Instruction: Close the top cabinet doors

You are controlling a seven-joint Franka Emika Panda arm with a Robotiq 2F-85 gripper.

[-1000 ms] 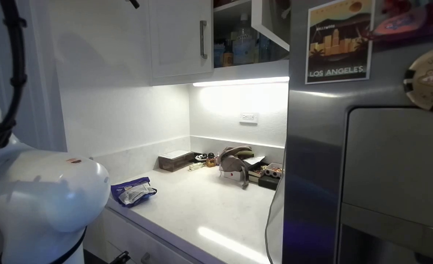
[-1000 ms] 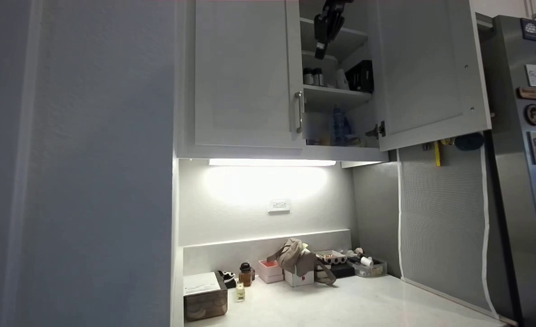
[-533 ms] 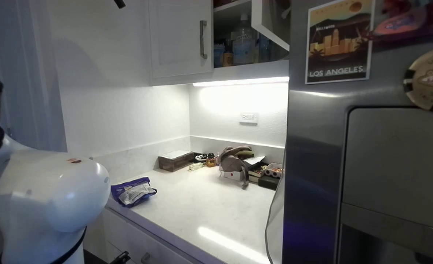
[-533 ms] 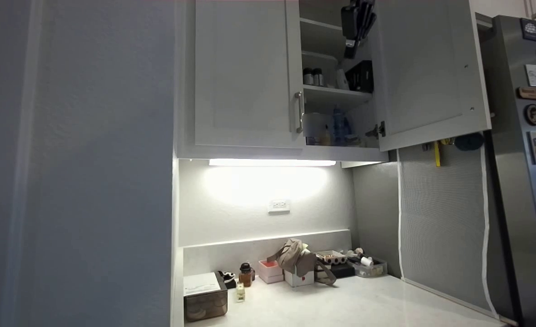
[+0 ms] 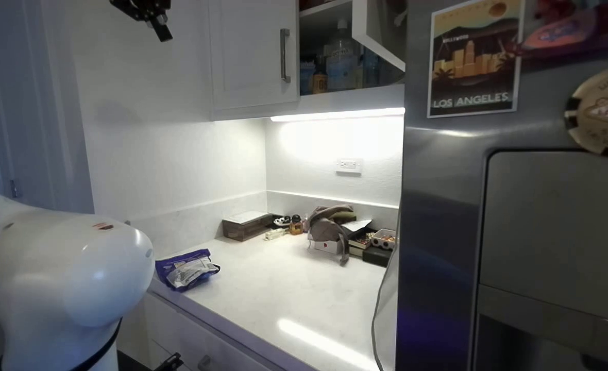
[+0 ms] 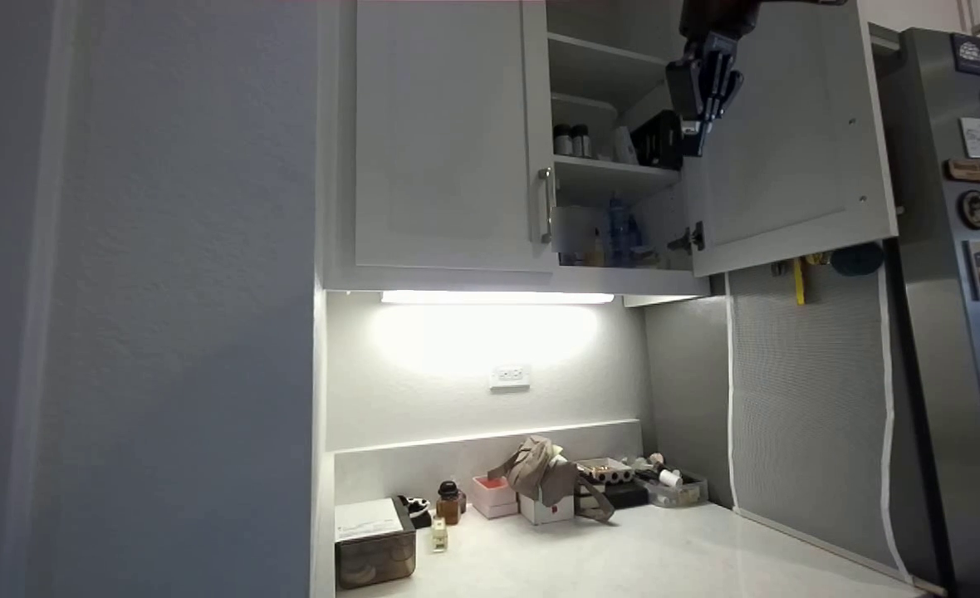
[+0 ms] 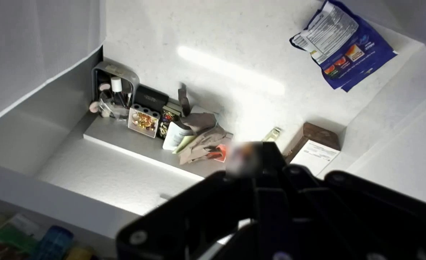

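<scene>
The left white cabinet door is shut against the frame, with a silver bar handle. It also shows in an exterior view. The right white door stands wide open, swung out toward the fridge. Its lower corner shows in an exterior view. My gripper hangs pointing down, overlapping the hinge side of the open door. How far it is from the door I cannot tell. It also shows at the top of an exterior view. In the wrist view the black fingers are together, with nothing visible between them.
Bottles and boxes stand on the open cabinet's shelves. The steel fridge stands beside the counter. A purple bag, a brown box and a draped tan cloth bag lie on the counter.
My gripper has moved right and down, from in front of the open shelves to the open door's hinge side. The arm's cable has dropped mostly out of view. The doors have not moved.
</scene>
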